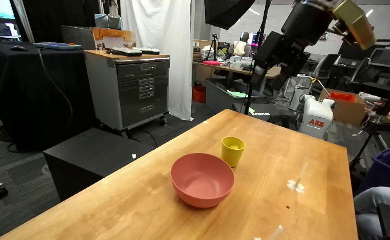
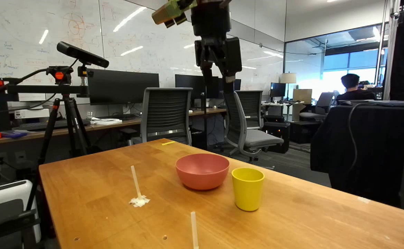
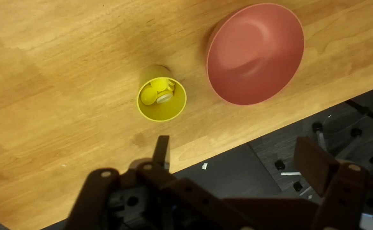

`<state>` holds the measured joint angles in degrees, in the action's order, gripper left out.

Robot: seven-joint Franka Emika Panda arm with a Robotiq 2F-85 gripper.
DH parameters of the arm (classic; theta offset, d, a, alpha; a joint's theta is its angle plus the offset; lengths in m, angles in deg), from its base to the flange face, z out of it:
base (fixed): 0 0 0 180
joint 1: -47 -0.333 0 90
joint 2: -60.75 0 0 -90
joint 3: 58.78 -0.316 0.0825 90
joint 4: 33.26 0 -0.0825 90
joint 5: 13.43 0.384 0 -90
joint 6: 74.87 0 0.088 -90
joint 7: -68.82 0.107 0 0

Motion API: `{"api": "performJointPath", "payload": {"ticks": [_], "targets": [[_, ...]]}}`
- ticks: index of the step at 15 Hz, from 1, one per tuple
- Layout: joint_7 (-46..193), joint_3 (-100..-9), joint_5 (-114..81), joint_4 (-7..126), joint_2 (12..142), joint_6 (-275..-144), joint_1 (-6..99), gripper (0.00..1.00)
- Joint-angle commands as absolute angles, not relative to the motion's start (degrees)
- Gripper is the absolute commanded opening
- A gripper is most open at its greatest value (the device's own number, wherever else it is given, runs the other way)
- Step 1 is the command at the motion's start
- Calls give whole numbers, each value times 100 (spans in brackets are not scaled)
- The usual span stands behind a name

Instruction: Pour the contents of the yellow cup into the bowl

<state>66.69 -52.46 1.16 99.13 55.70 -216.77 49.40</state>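
Upright on the wooden bench [image 1: 121,206], just beside the salmon-pink bowl [image 3: 253,54] but not touching it: the yellow plastic cup [image 2: 247,192]. Holds small yellow and white pieces [image 3: 159,85], visible near the bottom in the wrist view. Nothing to be made out in the bowl, so presumably before the pour. Probably stood mouth up to keep the pieces in, and set close to the wide bowl for a short carry and an easy tilt.

High above cup and bowl in both exterior views: the black hand [image 3: 232,150], spread wide and holding nothing. Set that wide, most likely, to pass down around the sides of the cup. Seems to call for lowering and lining up over the cup next, with care for the bowl because of the small gap between the two.

For surface, warm-toned wood with a slight sheen, a few dark holes [image 2: 164,237], and a pair of translucent sticks [image 2: 136,183] rising from it, with a white patch [image 2: 139,201] round at least one foot, purpose hard to tell. Rather near a long edge, at least for the bowl, with some risk of pieces rolling to the floor [image 1: 24,173] in a careless pour. Beyond, a cluttered lab-like room: scribbled-over whiteboard [image 2: 112,34], grey office chair [image 2: 166,110], drawer cabinet [image 1: 133,88], white curtain [image 1: 158,50], white robot [image 1: 315,113] marked ABB, and, by the side of the bench, a leg in jeans [image 1: 368,201].
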Motion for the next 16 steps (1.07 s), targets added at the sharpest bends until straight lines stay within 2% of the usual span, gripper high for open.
{"api": "performJointPath", "payload": {"ticks": [1,16], "targets": [[6385,-5180,478,9630,5985,-21865,5045,100],[6769,-5319,414,8775,7551,-22122,5390,100]]}}
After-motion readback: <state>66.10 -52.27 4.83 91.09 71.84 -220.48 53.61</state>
